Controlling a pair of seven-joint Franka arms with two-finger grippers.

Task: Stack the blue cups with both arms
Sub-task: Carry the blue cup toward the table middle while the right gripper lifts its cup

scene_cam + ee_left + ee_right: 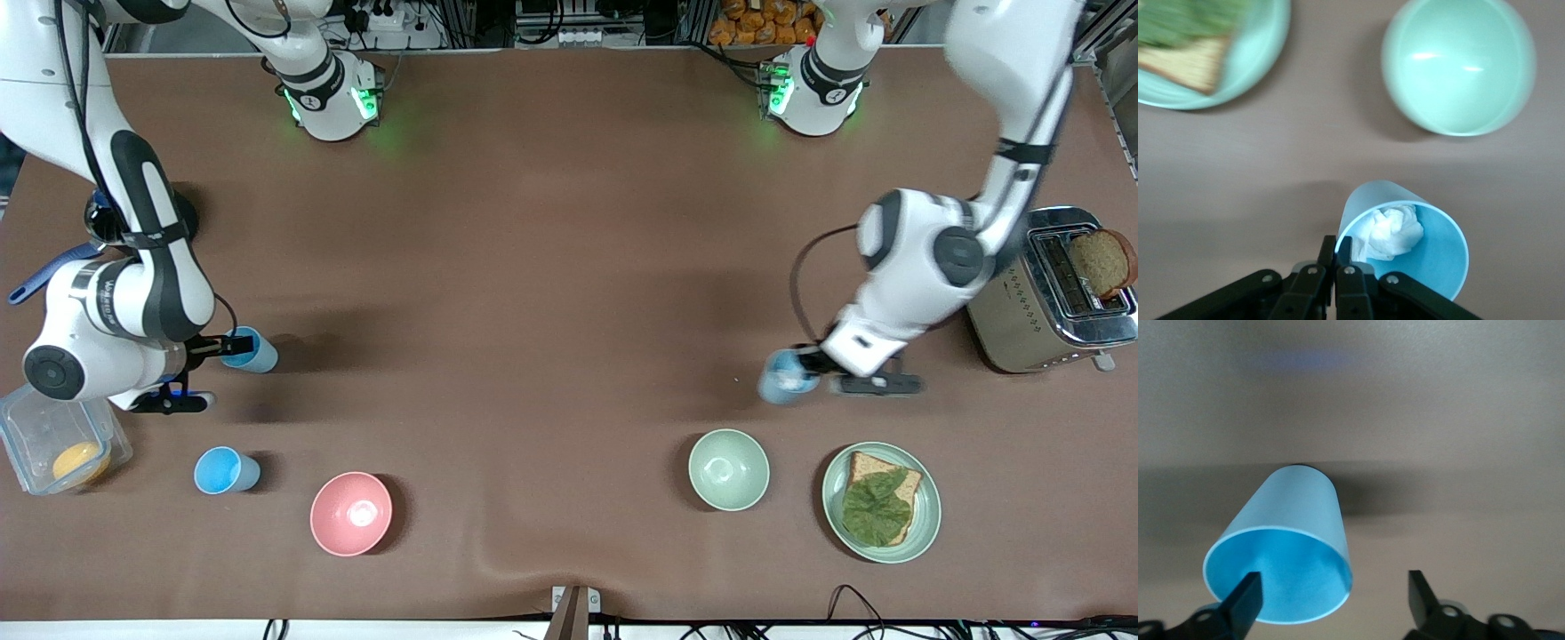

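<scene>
A brown cloth covers the table [551,267], with the two arm bases along its top edge. Toward the left arm's end, the left gripper [813,363] has its fingers [1338,257] pressed together on the rim of a blue cup [1405,247], one finger inside the wall and one outside. A crumpled white wad [1388,230] sits in that cup. From the front it shows blurred, and the cup hangs above the cloth. Nearer the front camera stand the pale green bowl [728,469] and a green plate [925,511] with bread and a leaf. A toaster [1022,329] holding a slice stands near the table's end.

Toward the right arm's end, the right gripper [213,349] is spread wide around a second blue cup [1285,553], one finger inside its mouth, the other well clear of its wall. A third blue cup [222,470] stands nearer the front camera, between a clear container [18,427] and the pink bowl [350,514].
</scene>
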